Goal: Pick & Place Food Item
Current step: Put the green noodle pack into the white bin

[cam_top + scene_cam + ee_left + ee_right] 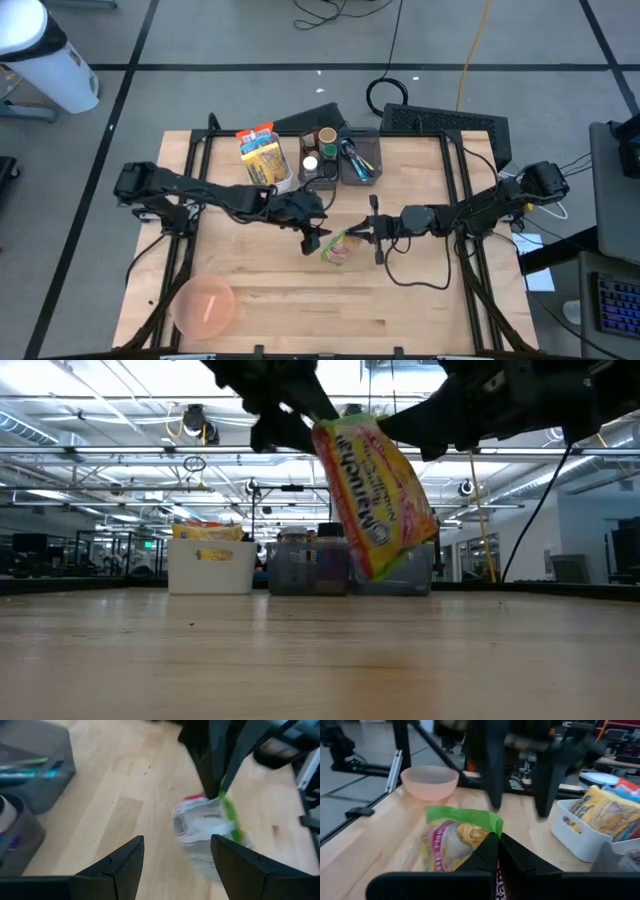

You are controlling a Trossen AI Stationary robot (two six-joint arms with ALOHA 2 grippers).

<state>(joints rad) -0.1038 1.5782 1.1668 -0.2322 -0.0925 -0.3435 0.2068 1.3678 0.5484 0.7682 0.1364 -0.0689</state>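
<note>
A food packet (340, 250), printed yellow and red with a green end, hangs over the middle of the table, tilted and clear of the wood (375, 495). My right gripper (372, 232) reaches in from the table's right and is shut on it (497, 840). My left gripper (312, 238) stands open just left of the packet. The packet (200, 827) shows beyond its spread fingers (177, 838), and I see no touch. In the right wrist view the left gripper's two dark fingers (492, 770) stand behind the packet. My right gripper pinches the packet's green end (487, 822) between its two shut fingers. The fingers lie about level and come from the table's right side. The packet hangs tilted below and beside the fingers, lifted clear of the table (385, 550).
A pink bowl (205, 305) sits at the near left corner. A white bin (265, 158) of yellow packets and grey bins (345, 155) with jars and pens stand along the far edge. Bare wood lies between the bowl and the packet.
</note>
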